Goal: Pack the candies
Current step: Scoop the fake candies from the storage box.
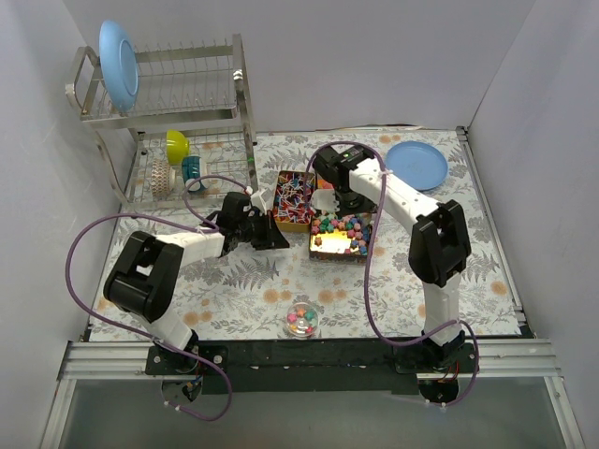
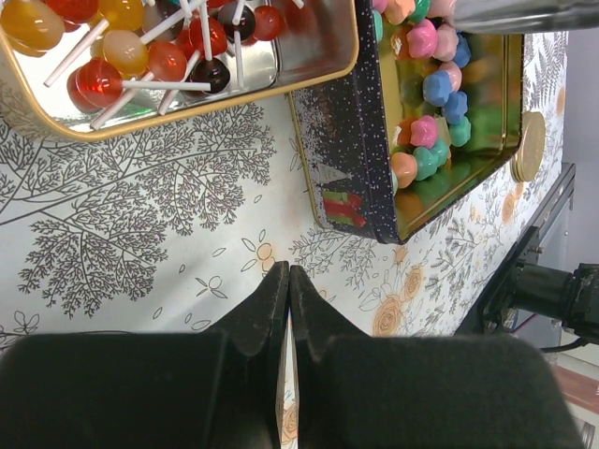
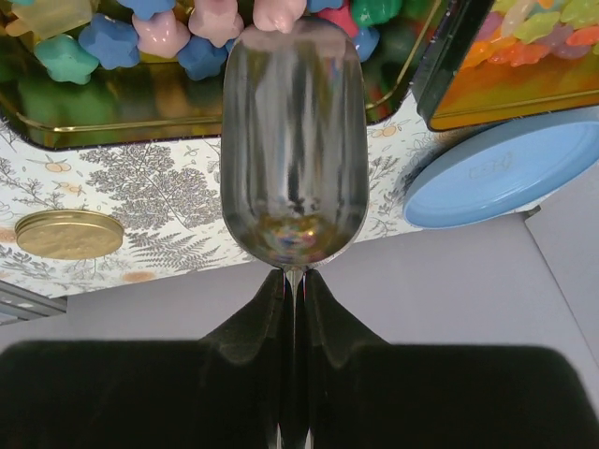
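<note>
The right pincer (image 3: 294, 281) is shut tight on the thin handle of a shiny metal scoop (image 3: 295, 140). The scoop is smooth and long with a round end, and it looks empty. Its tip is right at the candies (image 3: 108, 42), which lie in a gold tin (image 3: 140, 98) on the counter (image 1: 243, 281). They are bumpy, star-like lumps in pink, blue and green.

The scooping step seems about to start. Next, the scoop likely has to slide under the lumps, then lift flat so none roll off.

The left pincer (image 2: 288, 281) is closed on nothing, low over the flowery counter near the tin. A little clear jar (image 1: 288, 323) with some sweets stands near the front.
</note>
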Motion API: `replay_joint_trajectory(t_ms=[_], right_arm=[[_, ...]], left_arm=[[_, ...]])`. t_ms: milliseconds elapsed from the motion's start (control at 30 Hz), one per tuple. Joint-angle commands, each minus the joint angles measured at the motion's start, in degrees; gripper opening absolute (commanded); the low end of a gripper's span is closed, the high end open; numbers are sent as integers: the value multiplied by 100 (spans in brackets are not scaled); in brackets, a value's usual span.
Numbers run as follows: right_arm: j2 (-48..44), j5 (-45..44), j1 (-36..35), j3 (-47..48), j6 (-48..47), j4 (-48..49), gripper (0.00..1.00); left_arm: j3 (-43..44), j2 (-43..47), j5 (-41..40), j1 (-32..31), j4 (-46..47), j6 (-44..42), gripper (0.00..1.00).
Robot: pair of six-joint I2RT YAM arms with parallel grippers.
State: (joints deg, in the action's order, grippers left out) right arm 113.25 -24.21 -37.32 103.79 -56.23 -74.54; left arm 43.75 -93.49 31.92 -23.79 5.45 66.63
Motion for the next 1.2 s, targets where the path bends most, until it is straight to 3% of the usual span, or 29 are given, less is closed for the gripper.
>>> replay_joint_trajectory(t_ms=[0,467,767,1167], right_arm=[[240,-444,-82,300,138,-34,1],[426,249,146,142,849,-25,1],[487,874,436,98,1413,-34,1],[654,769,331,203,1299,-34,1]], left_arm=[[-24,-46,68,-64,184,-133,0],[-235,-415,1035,-337,1088,-361,0],[-253,-626,1167,-425,1432,-256,0],[-209,-802,1071,-521,1696,-98,0]])
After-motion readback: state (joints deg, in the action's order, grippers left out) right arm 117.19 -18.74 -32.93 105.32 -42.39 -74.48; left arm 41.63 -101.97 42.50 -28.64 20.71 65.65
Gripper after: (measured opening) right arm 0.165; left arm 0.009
